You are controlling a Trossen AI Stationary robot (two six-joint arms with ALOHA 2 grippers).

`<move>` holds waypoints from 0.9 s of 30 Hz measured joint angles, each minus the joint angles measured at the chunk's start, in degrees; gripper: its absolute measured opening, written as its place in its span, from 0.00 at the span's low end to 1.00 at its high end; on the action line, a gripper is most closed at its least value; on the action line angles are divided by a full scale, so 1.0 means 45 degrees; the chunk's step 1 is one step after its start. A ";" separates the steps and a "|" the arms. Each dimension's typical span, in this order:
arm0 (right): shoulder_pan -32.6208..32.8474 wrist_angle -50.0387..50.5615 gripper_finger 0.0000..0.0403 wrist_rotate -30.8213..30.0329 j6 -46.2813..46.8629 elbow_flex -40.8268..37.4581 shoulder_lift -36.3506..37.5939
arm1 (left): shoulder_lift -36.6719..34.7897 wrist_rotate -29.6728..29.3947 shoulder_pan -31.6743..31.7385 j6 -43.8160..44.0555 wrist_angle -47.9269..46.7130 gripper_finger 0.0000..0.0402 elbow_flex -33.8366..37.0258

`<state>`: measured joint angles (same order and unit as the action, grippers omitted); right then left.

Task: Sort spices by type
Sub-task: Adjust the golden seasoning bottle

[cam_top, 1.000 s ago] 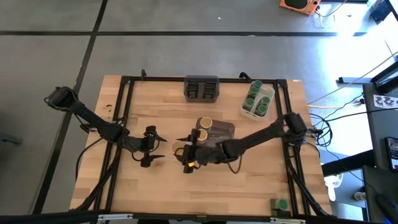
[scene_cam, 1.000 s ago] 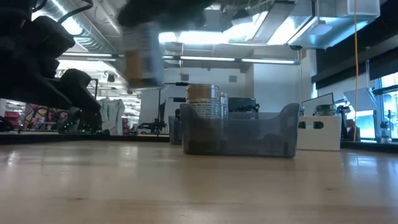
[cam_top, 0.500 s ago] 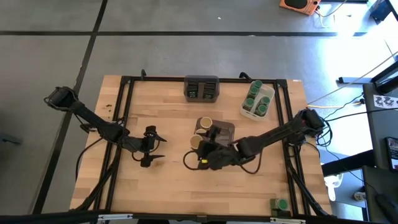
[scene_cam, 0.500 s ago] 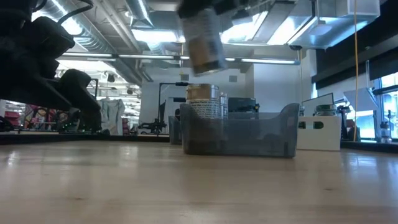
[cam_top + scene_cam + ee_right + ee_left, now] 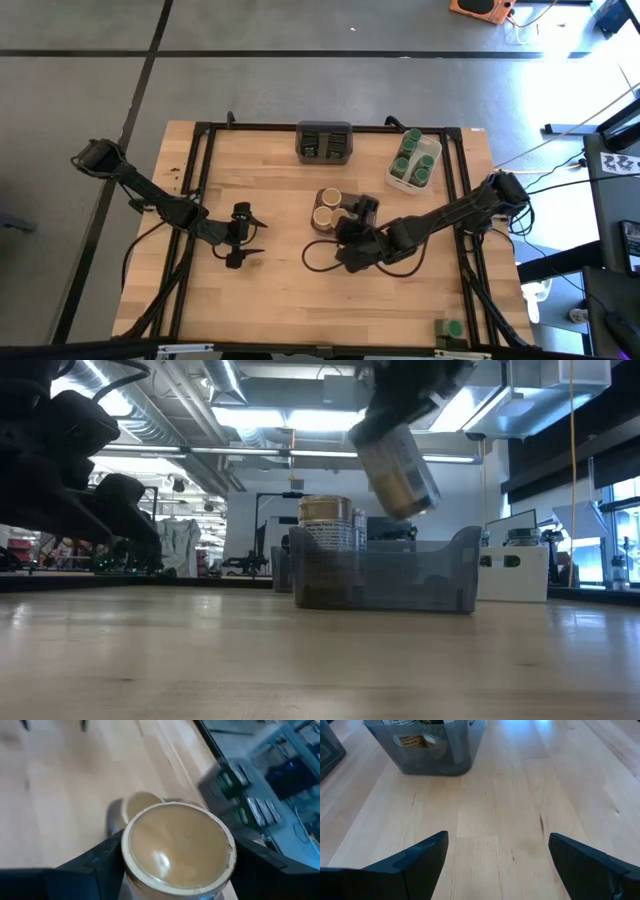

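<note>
No legible text anywhere. Printed labels show on the tan-lidded jars (image 5: 326,525) inside the grey bin (image 5: 385,570), lettering too blurred to read.

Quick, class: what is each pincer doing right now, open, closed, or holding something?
Left pincer: open, empty.
Right pincer: closed on a tan-lidded jar, above the grey bin.

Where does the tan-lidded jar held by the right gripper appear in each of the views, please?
High view: tan lid showing at the right gripper's fingertips, over the grey bin.
Low view: held jar, tilted, in the air above the bin.
Left wrist view: not in it.
Right wrist view: lid fills the centre.
Shared landmark: the grey bin.
</note>
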<state>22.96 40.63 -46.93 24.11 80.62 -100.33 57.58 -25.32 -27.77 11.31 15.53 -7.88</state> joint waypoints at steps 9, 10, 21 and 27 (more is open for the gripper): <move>-0.0208 -0.0733 0.69 -0.1384 0.2277 -0.3073 0.1013 | 0.0000 -0.0005 0.0010 -0.0155 0.0018 0.85 0.0000; -0.0239 -0.0959 0.69 -0.1450 0.2487 -0.3461 0.1087 | 0.0000 -0.0005 0.0010 -0.0155 0.0015 0.85 0.0000; -0.0636 -0.5038 0.69 -0.2107 0.2904 -0.5934 0.1204 | 0.0000 -0.0335 0.0010 -0.0160 0.0015 0.85 0.0000; -0.0699 -0.6162 0.69 -0.2509 0.3831 -0.6976 0.1201 | 0.0000 -0.0340 0.0010 -0.0158 0.0015 0.85 0.0000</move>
<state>19.81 12.90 -58.22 41.35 49.22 -94.93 57.58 -26.85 -27.73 10.60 15.59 -7.88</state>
